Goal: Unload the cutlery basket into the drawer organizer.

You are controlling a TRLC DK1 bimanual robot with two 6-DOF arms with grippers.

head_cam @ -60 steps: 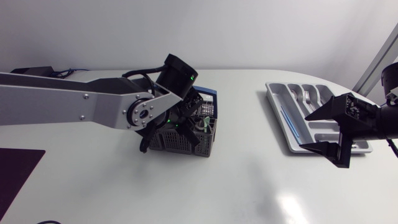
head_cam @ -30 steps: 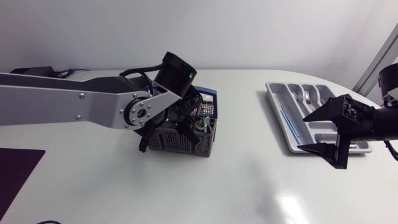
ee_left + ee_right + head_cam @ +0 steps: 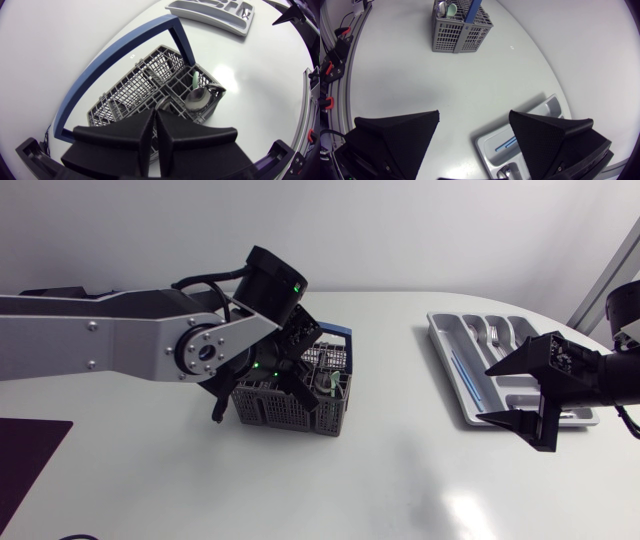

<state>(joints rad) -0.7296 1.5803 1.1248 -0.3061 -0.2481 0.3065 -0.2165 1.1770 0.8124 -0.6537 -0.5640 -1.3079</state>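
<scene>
Left gripper (image 3: 154,114) closed tight over the basket (image 3: 125,97), spoon (image 3: 197,98) just ahead, right gripper (image 3: 474,114) wide apart above the organizer (image 3: 492,141)

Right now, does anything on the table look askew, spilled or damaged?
Nothing stands out. The cutlery basket stands upright, blue handle raised, a spoon inside a corner compartment. The drawer organizer lies flat with utensils in its slots. Nothing spilled.
</scene>
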